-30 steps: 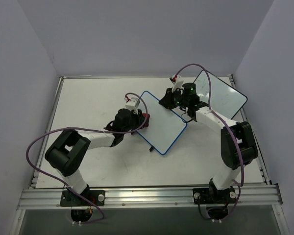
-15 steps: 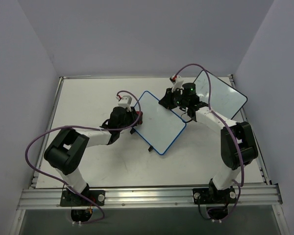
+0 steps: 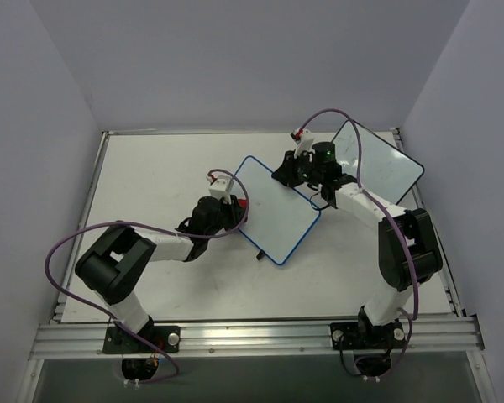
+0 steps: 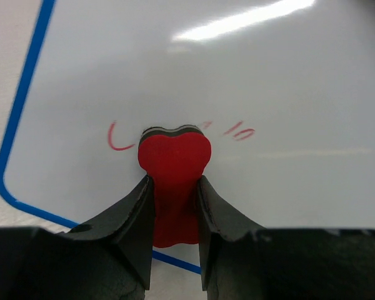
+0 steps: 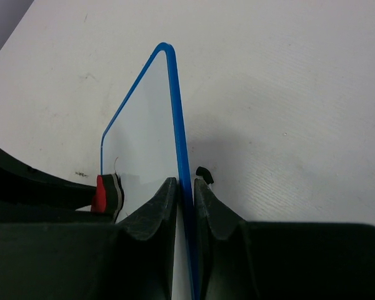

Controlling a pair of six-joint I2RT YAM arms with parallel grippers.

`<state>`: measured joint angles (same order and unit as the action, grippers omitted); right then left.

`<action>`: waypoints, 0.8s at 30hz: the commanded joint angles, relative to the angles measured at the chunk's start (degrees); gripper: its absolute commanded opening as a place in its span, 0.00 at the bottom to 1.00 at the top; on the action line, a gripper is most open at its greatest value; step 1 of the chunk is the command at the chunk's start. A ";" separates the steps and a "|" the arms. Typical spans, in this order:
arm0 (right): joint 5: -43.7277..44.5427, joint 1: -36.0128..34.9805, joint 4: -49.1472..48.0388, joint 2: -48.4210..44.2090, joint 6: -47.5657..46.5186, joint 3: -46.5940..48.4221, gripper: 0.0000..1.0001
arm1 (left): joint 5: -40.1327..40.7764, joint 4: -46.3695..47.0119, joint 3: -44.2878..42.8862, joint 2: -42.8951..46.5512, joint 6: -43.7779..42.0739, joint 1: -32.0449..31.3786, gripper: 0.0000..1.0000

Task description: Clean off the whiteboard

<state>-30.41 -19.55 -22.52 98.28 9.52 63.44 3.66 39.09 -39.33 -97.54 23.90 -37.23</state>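
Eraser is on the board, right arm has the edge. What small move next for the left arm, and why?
Probably sweep the eraser sideways along the red marks: strokes show on both sides of it on the whiteboard, the left gripper grips it, and the right gripper clamps the board's edge.

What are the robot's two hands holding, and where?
The left gripper pinches the red heart-shaped eraser by its narrow end. The right gripper clamps the blue-framed whiteboard by its edge.

White table, a dark-framed second board at its far right corner
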 commanded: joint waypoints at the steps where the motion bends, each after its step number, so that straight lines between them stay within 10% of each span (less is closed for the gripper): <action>1: -3.25 -3.30 5.21 1.56 0.50 0.11 0.00 | -3.66 -1.39 0.40 -1.52 -2.28 -5.13 0.02; 24: -3.25 -3.21 5.74 1.39 0.06 0.37 0.00 | -1.20 -11.57 -4.96 -0.81 -3.25 0.93 0.02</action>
<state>-30.37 -19.57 -22.50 98.28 8.95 63.55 -0.43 34.52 -43.97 -97.60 21.06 -39.75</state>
